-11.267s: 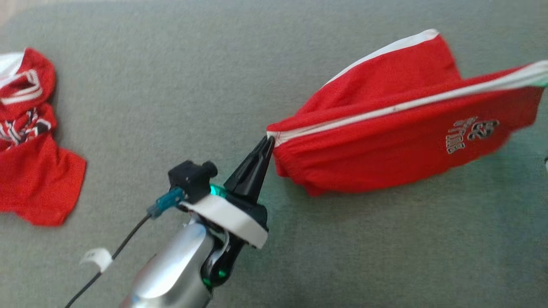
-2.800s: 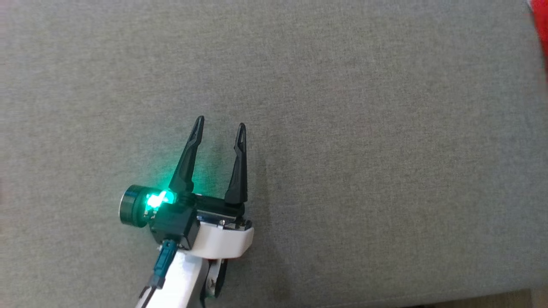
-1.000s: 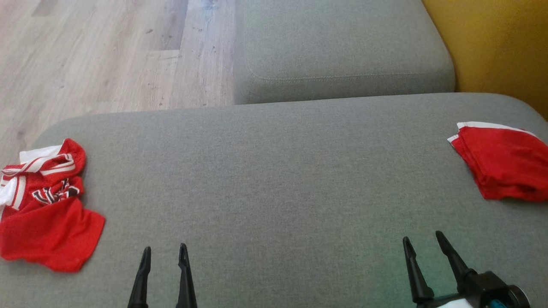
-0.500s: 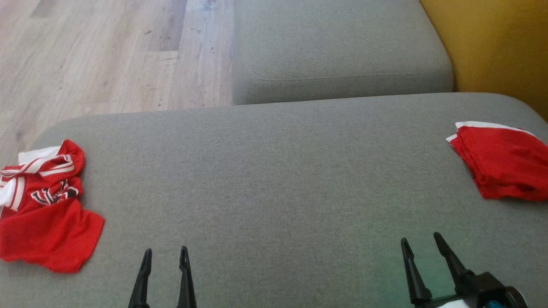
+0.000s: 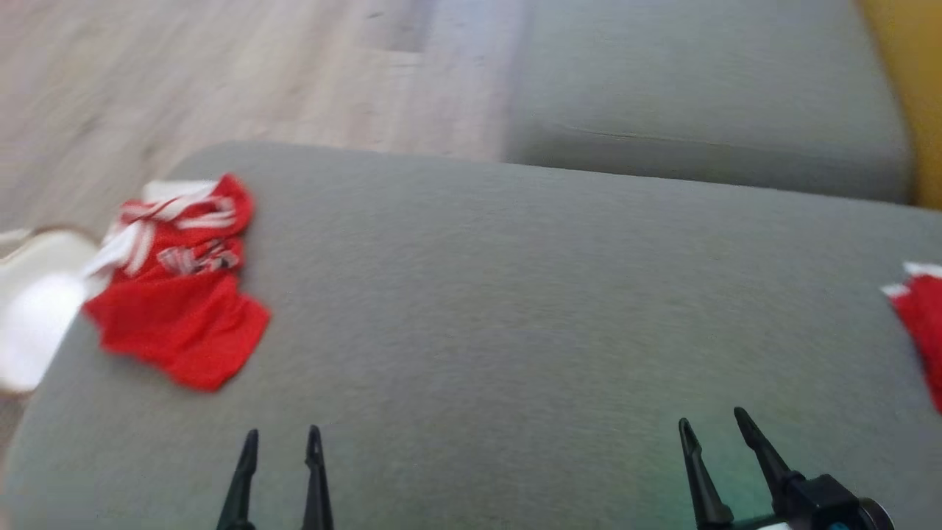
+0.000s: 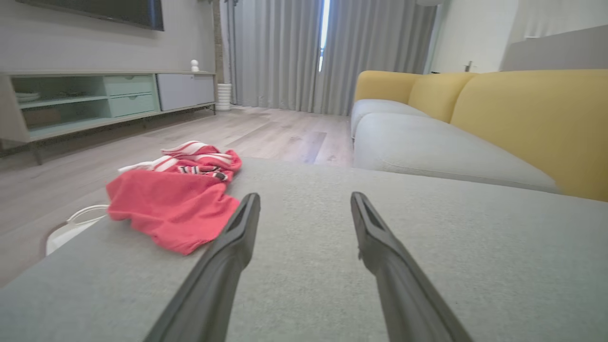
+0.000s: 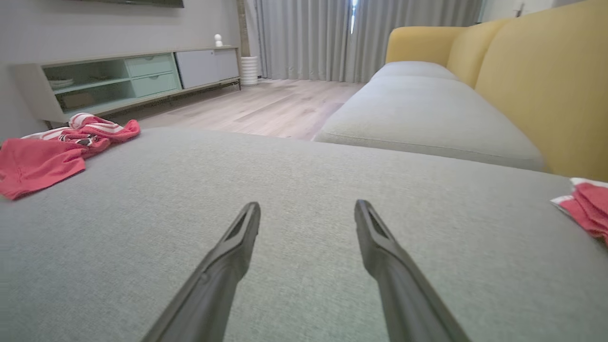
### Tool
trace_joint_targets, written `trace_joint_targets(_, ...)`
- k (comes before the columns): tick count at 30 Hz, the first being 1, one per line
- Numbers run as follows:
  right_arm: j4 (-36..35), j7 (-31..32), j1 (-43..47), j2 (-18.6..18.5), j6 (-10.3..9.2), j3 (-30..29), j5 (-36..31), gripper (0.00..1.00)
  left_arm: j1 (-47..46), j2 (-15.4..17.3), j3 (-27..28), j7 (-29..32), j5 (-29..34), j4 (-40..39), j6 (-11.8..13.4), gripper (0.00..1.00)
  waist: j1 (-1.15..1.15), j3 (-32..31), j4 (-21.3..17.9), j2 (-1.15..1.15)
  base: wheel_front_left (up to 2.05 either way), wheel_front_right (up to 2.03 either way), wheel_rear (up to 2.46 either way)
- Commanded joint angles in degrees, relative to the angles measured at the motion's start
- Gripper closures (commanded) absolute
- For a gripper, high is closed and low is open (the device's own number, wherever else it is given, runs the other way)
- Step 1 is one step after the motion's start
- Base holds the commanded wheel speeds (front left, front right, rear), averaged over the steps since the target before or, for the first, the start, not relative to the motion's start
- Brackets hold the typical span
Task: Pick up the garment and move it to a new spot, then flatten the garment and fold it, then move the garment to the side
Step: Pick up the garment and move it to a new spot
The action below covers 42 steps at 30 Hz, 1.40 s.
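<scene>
Left hand (image 5: 283,434) at lower left of head view, both fingers spread wide, holding nothing; tips hover just above the grey cushion (image 5: 515,331). From its own wrist view the left hand (image 6: 305,197) shows the same wide gap, cushion cloth visible between the fingers

Right hand (image 5: 712,416) at lower right, likewise spread and empty. Right wrist view: right hand (image 7: 308,205) pointing across the cushion, touching nothing

Red jersey (image 5: 176,294) lies crumpled near the cushion's far left corner, white stripes and lettering on its upper part, plain red flap toward the robot. Left wrist view puts the red jersey (image 6: 175,199) ahead and left of the fingers, apart from them, a stretch of bare cushion between. Also at the left edge of the right wrist view (image 7: 42,152)

Folded red garment (image 5: 920,324) at the cushion's right side, white trim on top, cut off by the picture's edge; right wrist view shows it (image 7: 586,204) well to the right of the fingers

Against half a second ago: the head camera has swung left and the picture is smeared. Jersey now sits further into the picture, folded garment nearly out at the right. Neither garment looks moved on the cushion. Both hands as wide apart as before, same places in the picture

Around: second cushion (image 5: 699,125) beyond, yellow sofa back (image 6: 532,123) on the right, wooden floor (image 5: 184,73) to the far left. White tub (image 5: 33,309) beside the cushion's left edge, just past the jersey. Cabinet (image 6: 95,95) and curtains (image 6: 285,52) far off
</scene>
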Motion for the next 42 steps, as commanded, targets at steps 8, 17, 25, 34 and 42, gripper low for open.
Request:
trace_joint_targets(8, -1.43, -0.63, -2.70, -0.78, -0.05, 2.29, 0.60, 0.00, -1.76, -0.15, 4.49, -0.31, 0.51, -2.20, -0.29, 0.00, 0.00, 1.84, 13.78, 0.00, 0.00, 0.00, 0.00)
trace_joint_targets(17, -1.98, -0.63, -3.53, -2.67, -0.05, 2.38, 1.12, 0.00, -6.63, -0.02, 6.87, -0.31, 2.11, -4.40, -0.41, 0.00, 0.00, 6.69, 15.38, 0.00, 0.00, 0.00, 0.00)
trace_joint_targets(25, -4.98, -0.63, -5.23, -11.49, -0.05, 1.32, 0.29, 0.00, -28.45, 1.53, 8.44, -0.26, 4.31, 0.56, -2.25, 0.00, 0.00, 19.27, 14.55, 0.00, 0.00, 0.00, 0.00)
trace_joint_targets(34, -9.48, -0.63, -7.02, -20.89, -0.05, -0.19, 0.66, 0.00, -57.11, 4.40, 11.71, 10.59, 0.81, 23.14, -3.71, 0.00, 0.00, 30.11, 13.45, 0.00, 0.00, 0.00, 0.00)
trace_joint_targets(42, -14.80, -0.63, -10.50, -26.76, -0.05, -0.74, 1.65, 0.00, -73.23, 9.46, 16.68, 22.85, -5.77, 49.55, -6.14, 0.00, 0.00, 38.12, 7.61, 0.00, 0.00, 0.00, 0.00)
